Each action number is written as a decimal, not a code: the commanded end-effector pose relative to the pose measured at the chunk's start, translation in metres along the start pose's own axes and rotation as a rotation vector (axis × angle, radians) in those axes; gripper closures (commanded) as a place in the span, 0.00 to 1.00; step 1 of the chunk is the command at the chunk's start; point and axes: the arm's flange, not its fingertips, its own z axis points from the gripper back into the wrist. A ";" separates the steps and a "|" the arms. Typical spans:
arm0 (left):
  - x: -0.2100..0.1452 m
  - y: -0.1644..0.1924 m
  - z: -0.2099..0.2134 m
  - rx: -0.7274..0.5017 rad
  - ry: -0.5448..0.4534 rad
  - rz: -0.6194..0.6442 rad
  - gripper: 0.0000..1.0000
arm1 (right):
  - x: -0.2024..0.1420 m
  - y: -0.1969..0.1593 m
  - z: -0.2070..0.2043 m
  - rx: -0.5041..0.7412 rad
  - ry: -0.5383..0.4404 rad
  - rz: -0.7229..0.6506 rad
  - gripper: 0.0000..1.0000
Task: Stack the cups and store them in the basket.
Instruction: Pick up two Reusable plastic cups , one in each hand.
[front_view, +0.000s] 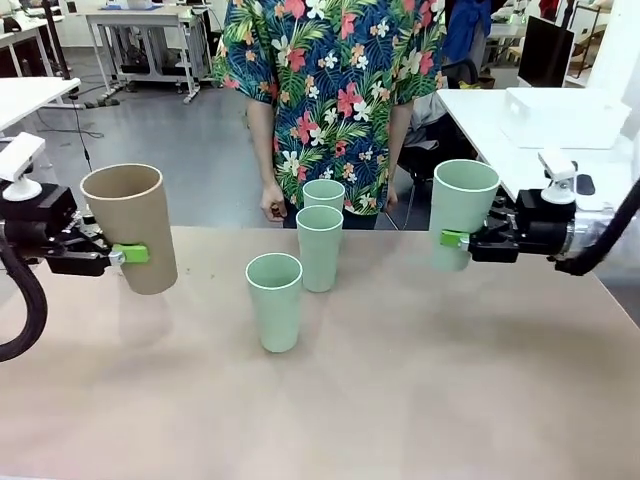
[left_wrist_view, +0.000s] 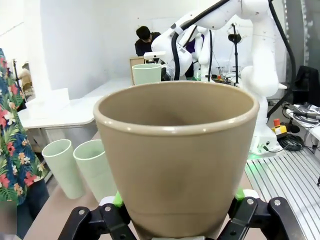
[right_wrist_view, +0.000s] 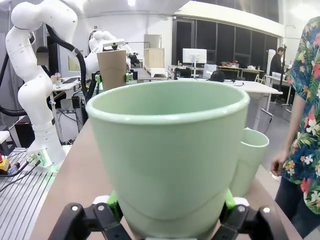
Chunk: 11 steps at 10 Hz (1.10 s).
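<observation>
My left gripper (front_view: 128, 254) is shut on a tan brown cup (front_view: 132, 238), held upright above the table's left side; the left wrist view shows that brown cup (left_wrist_view: 175, 160) up close between green pads (left_wrist_view: 118, 199). On the right, my right gripper (front_view: 455, 239) is shut on a mint green cup (front_view: 460, 212), also lifted and upright, with the same cup (right_wrist_view: 170, 155) large in the right wrist view. Three mint cups stand mid-table: the nearest one (front_view: 274, 300), one behind it (front_view: 319, 247) and a far one (front_view: 324, 194). The basket is out of view.
A person in a floral shirt (front_view: 335, 90) stands at the far edge, hands hanging just behind the far cup. The brown tabletop (front_view: 400, 400) is bare in front. A white table (front_view: 560, 130) stands at the back right.
</observation>
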 end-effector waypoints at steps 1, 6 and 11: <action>0.002 -0.008 -0.015 0.013 0.007 0.033 0.15 | 0.002 0.012 0.019 0.009 -0.008 -0.012 0.16; -0.010 -0.013 -0.029 0.008 -0.018 0.055 0.15 | -0.016 0.031 0.048 -0.040 -0.052 -0.019 0.16; -0.012 -0.013 -0.029 0.005 -0.005 0.055 0.15 | -0.022 0.042 0.053 -0.082 -0.049 -0.051 0.16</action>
